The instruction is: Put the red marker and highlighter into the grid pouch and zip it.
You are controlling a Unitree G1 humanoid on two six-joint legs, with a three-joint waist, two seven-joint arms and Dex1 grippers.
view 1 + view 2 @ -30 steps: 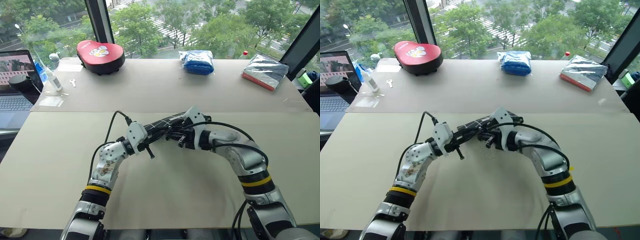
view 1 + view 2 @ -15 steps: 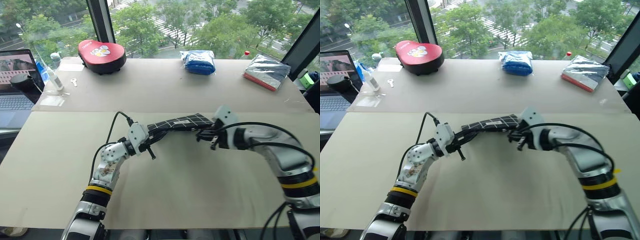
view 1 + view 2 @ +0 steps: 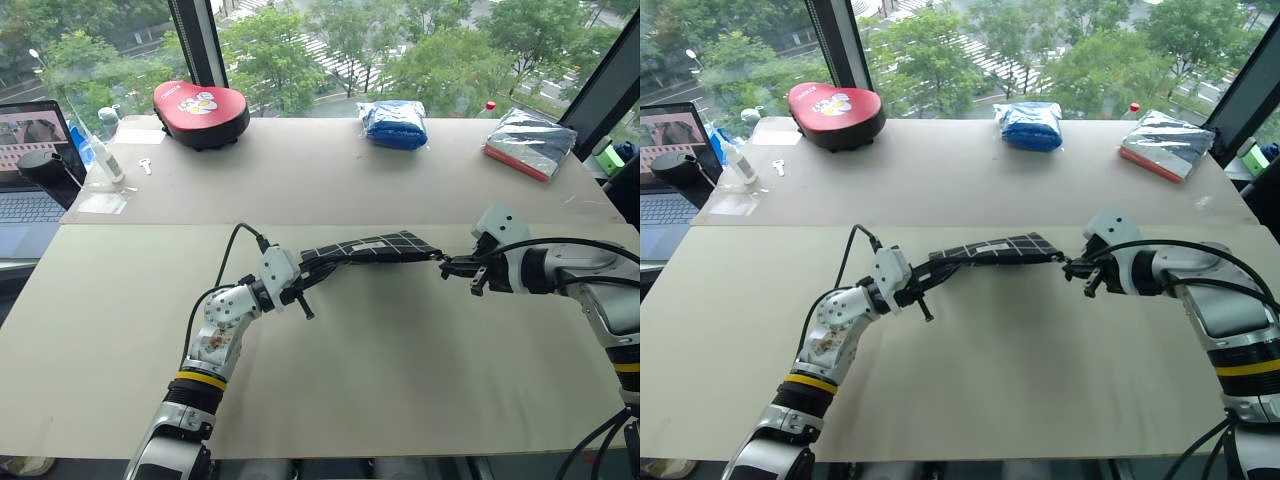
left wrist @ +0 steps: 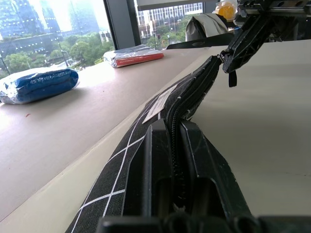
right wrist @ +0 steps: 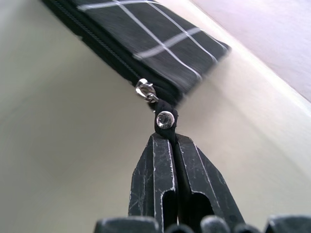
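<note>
The grid pouch (image 3: 375, 247), black with white lines, hangs stretched just above the table between my two grippers. My left gripper (image 3: 316, 269) is shut on the pouch's left end, and the zipper runs between its fingers in the left wrist view. At the pouch's right end my right gripper (image 5: 165, 140) is shut on the black zipper pull cord (image 5: 165, 119), which sits just past the metal slider. The zipper line looks closed along the length that shows. The red marker and the highlighter are hidden from view.
A red oval case (image 3: 201, 108), a blue bundle (image 3: 396, 124) and a silvery packet with a red edge (image 3: 530, 143) lie along the table's far side. A laptop (image 3: 30, 190) and a small bottle (image 3: 108, 160) stand at the far left.
My right gripper has travelled to the right along the pouch with the zipper pull, from beside the left gripper to the pouch's right end. The pouch has straightened. The left gripper stayed put.
</note>
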